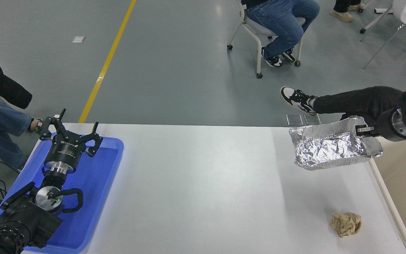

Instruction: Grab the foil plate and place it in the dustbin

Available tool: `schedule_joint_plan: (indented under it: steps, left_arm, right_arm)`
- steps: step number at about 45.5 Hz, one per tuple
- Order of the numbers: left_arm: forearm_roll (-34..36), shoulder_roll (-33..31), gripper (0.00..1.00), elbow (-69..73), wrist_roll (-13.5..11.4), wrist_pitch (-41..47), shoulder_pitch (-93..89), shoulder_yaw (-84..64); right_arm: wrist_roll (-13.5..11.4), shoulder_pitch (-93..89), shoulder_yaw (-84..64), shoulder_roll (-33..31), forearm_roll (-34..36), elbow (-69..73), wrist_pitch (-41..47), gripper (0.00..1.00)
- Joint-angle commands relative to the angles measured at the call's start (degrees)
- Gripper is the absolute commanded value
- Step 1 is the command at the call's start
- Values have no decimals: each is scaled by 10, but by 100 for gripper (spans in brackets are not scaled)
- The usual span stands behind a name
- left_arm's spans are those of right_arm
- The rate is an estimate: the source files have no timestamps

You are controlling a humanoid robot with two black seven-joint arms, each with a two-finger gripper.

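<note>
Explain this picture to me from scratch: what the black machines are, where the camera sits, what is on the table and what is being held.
The camera sits high on a two-armed robot, looking down over a white table. The left gripper rests open above a blue tray. The right gripper, entering from the right edge, is shut on the rim of a foil plate, holding it in the air beside the beige dustbin. A crumpled paper ball lies on the table. People sit beyond.
</note>
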Motion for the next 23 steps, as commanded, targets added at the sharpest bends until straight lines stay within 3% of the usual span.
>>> schedule_joint_plan:
  steps: [1,23]
  left_arm:
    - [0,0,100,0,0,0,1,0]
    - [0,2,100,0,0,0,1,-1]
  right_arm:
    - [0,145,-94,-15,1,61,43,0]
    - [-2,232,-153,-4,15,90,88,0]
